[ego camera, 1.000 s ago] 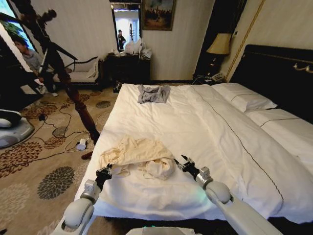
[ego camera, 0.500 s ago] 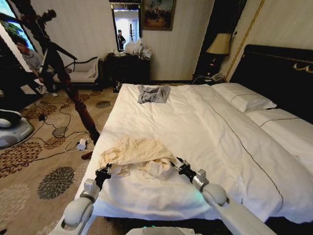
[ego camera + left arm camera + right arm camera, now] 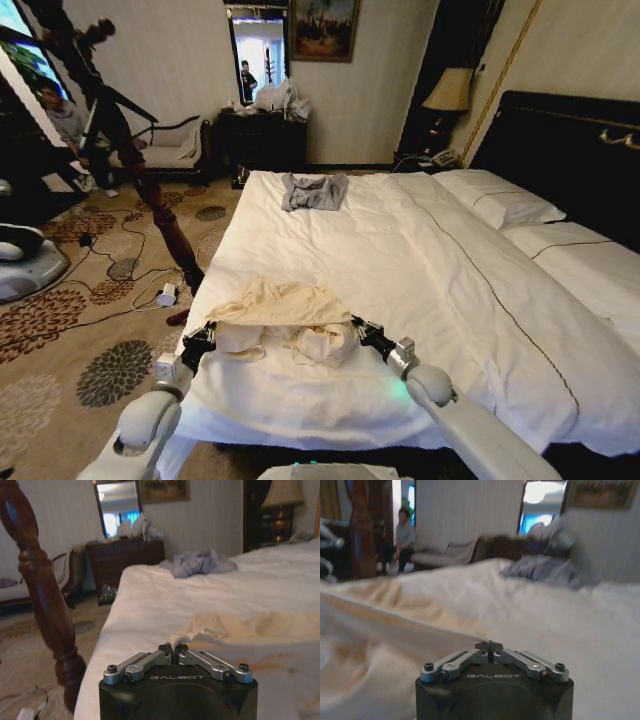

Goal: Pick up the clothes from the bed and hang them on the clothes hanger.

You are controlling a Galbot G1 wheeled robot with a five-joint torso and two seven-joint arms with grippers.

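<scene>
A: Start at the fingers. What are they doing?

B: Both pairs are clamped on cloth. In the left wrist view the left gripper [image 3: 173, 649] has its tips pressed together on a small twist of the cream shirt [image 3: 250, 627]. In the right wrist view the right gripper [image 3: 489, 645] is pinched shut on a taut edge of the same shirt [image 3: 395, 630].

A: And where does the shirt lie from there?

B: Between them. From the head view the shirt [image 3: 285, 315] sits near the foot of the bed [image 3: 420, 250], its long axis running across from one gripper to the other, left gripper [image 3: 203, 336] at one end, right gripper [image 3: 358, 328] at the other. Neither arm is nearer; each holds its own end.

A: Anything one view gives that another misses?

B: The head view shows the whole spread and the dark wooden coat stand [image 3: 150, 190] off the bed's left side (the lift, I'd judge, must carry the shirt that way). The wrist views prove the grips, and show the grey garment [image 3: 197, 562] lying well apart.
</scene>
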